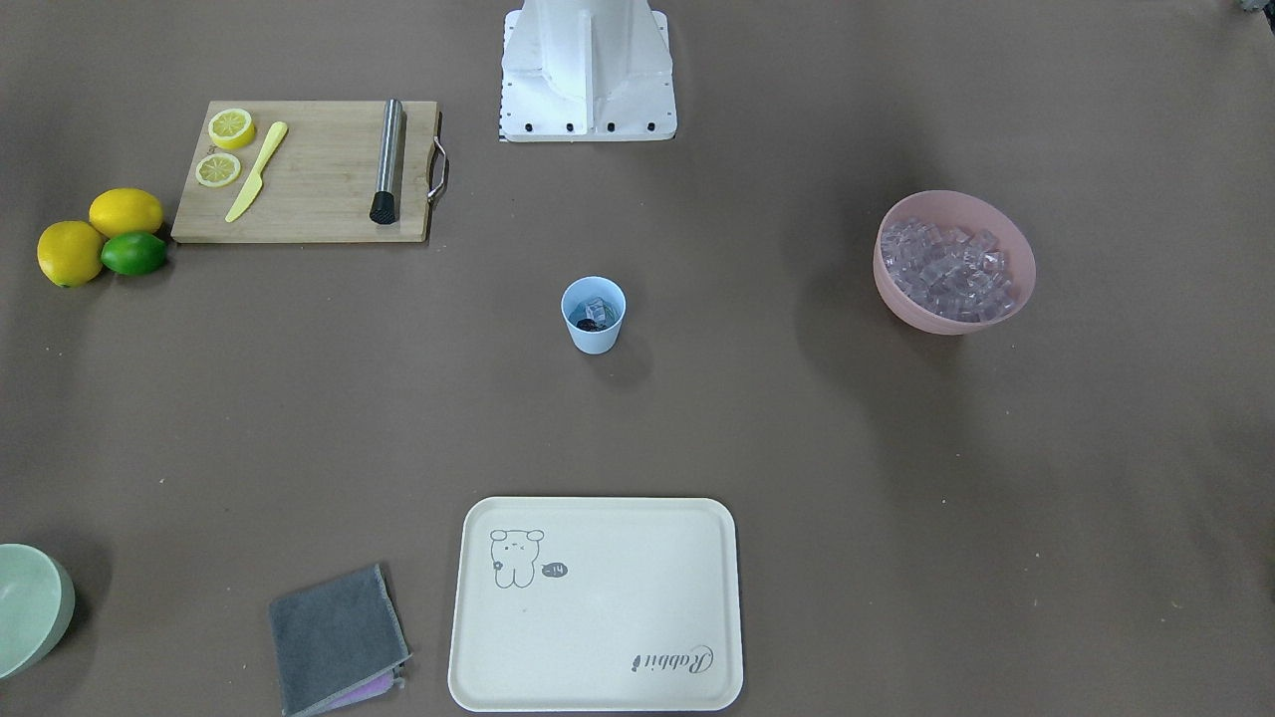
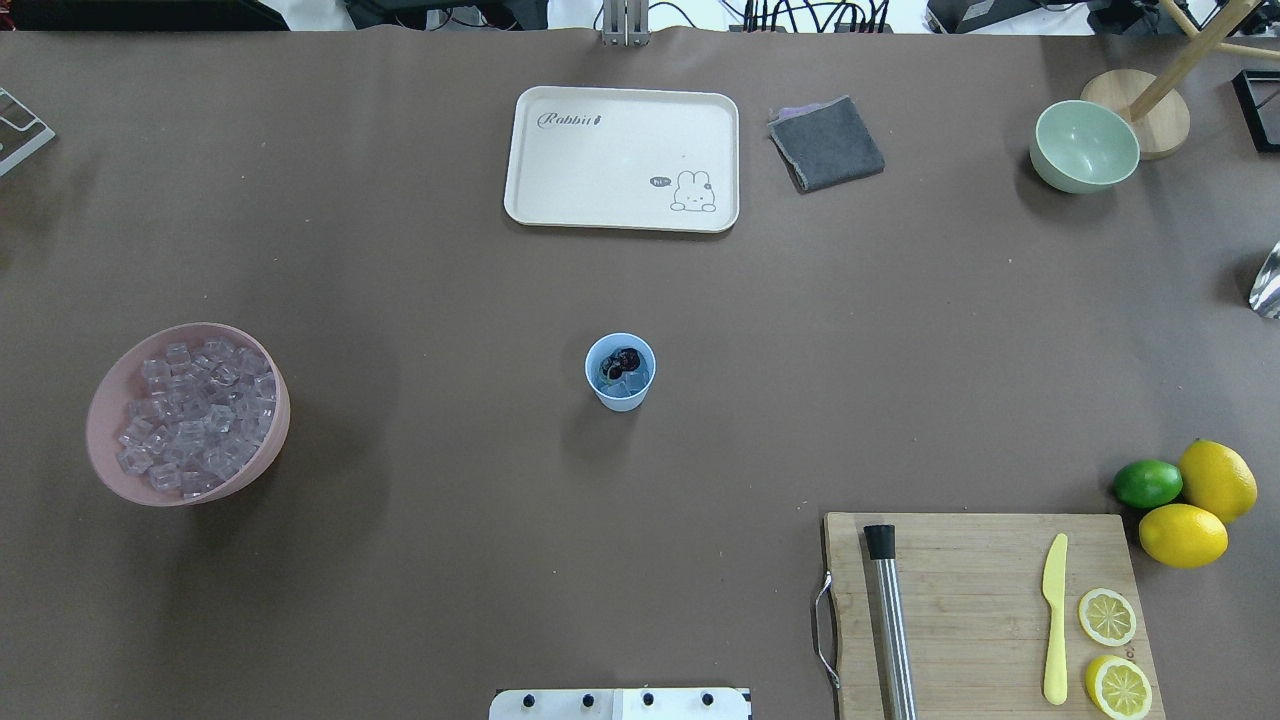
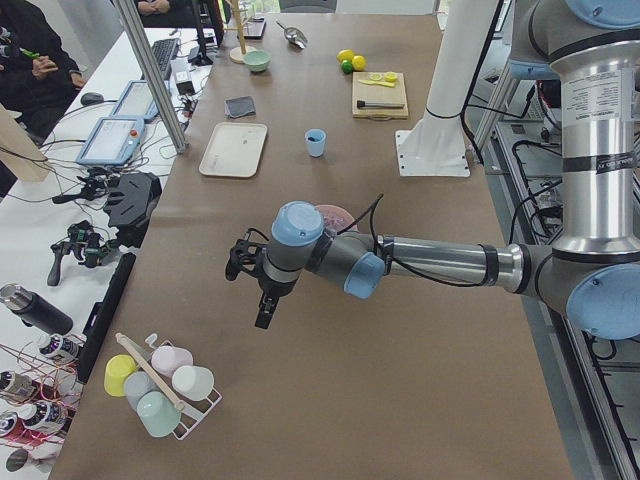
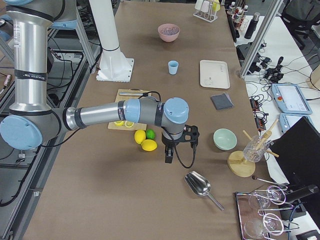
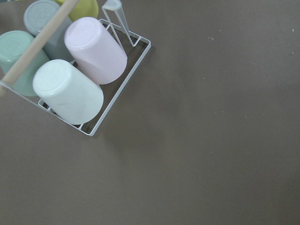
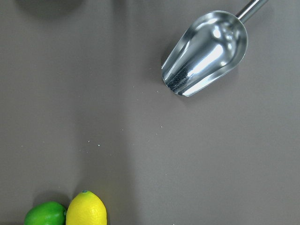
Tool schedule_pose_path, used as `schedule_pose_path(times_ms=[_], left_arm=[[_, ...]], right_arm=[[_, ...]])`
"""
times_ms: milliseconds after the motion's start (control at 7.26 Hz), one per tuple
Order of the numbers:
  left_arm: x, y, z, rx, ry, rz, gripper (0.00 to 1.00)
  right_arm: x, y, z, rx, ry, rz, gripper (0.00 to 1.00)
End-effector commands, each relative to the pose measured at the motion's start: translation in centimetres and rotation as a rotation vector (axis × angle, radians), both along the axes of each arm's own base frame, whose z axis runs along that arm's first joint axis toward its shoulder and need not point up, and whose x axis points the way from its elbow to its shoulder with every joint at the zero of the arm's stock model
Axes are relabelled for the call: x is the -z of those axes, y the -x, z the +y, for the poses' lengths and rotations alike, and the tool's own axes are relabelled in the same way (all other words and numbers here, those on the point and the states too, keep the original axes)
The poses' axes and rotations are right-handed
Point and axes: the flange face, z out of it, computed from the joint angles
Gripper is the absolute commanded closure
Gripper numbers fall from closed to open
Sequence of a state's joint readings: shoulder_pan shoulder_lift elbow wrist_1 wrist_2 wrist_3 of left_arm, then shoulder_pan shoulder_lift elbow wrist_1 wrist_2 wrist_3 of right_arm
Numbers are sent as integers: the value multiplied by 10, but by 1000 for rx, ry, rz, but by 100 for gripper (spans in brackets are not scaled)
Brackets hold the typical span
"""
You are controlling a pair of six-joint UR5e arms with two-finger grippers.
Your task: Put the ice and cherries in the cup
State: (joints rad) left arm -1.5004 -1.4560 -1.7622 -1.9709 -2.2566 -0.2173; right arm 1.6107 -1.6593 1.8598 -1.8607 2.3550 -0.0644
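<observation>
Overhead exterior shows the cup (image 2: pixel 620 372) at the middle of the table (image 2: pixel 400 280), holding the cherries (image 2: pixel 626 358) and a few ice cubes (image 2: pixel 634 381), so the task looks essentially done. Both arms hang well away from it. I cannot tell whether the left end effector (image 3: pixel 265 316) or the right end effector (image 4: pixel 168 157) is spread.

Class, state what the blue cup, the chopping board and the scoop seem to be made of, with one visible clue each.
The cup looks like matte plastic: even light blue colour. The chopping board looks like wood or bamboo: pale grain in strips. The scoop looks like polished metal: mirror-like reflections.
</observation>
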Motion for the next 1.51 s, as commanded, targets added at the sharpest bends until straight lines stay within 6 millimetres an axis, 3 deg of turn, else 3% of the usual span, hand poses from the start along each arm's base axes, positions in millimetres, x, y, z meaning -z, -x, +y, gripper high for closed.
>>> schedule_pose_path(times_ms=[0, 275, 1101, 1377], left_arm=[[6, -5, -4, -6, -5, 5, 2], [11, -7, 2, -39, 0, 83, 2], [-4, -2, 14, -29, 27, 76, 2], [-8, 11, 23, -6, 30, 83, 2]], right_arm=[[-4, 0, 2, 0, 9, 0, 0], [-14, 0, 2, 0, 29, -1, 0], [-14, 0, 2, 4, 26, -4, 0], [-15, 0, 2, 5, 26, -3, 0]])
